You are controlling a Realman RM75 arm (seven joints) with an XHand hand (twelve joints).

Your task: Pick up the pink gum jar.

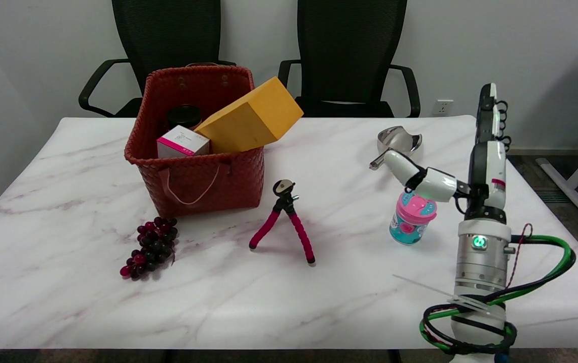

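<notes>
Over the table's right side, the right hand [475,166] is standing upright, fingers spread, holding nothing; the pink gum jar [412,218] is sitting just beside its thumb at seven o'clock.

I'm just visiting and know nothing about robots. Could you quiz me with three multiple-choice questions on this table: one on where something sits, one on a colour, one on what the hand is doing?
1. Where are the grapes?
A. in the basket
B. on the table in front of the basket
C. beside the scoop

2. What colour are the small tripod's legs?
A. pink
B. green
C. yellow

3. The right hand:
A. holds the gum jar aloft
B. is open beside the jar
C. grips the tripod

B: they lie on marble.
A: pink legs.
B: fingers spread, jar standing.
</notes>
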